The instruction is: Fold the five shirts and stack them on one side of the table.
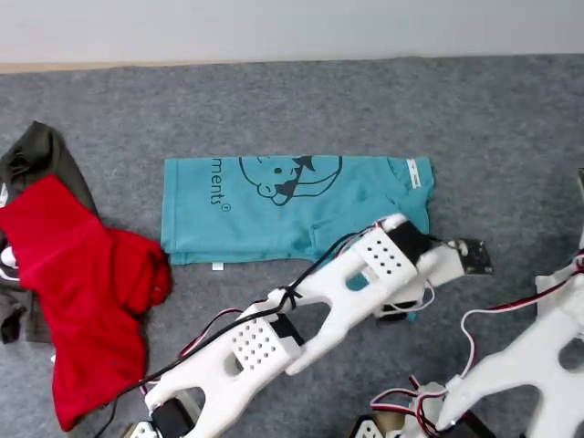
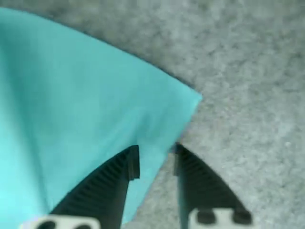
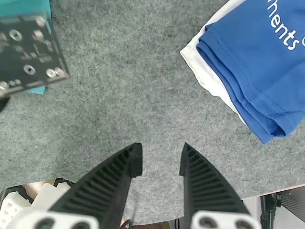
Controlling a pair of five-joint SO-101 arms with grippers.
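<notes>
Where the teal shirt (image 1: 274, 219) lies folded, dark lettering (image 1: 215, 188) faces up.

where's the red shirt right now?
High view: the red shirt lies crumpled at the left side of the table, partly over a dark olive shirt, just left of the teal shirt.

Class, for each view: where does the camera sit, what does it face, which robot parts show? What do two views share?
High view: fixed overhead, looking down at table, teal shirt, red shirt; left arm, right arm.
Left wrist view: on the left arm, facing the teal shirt's corner; left end effector, partly open.
Right wrist view: on the right arm, facing table beside the blue shirt; right end effector, partly open.
Shared: the teal shirt, in high and left wrist views.
</notes>
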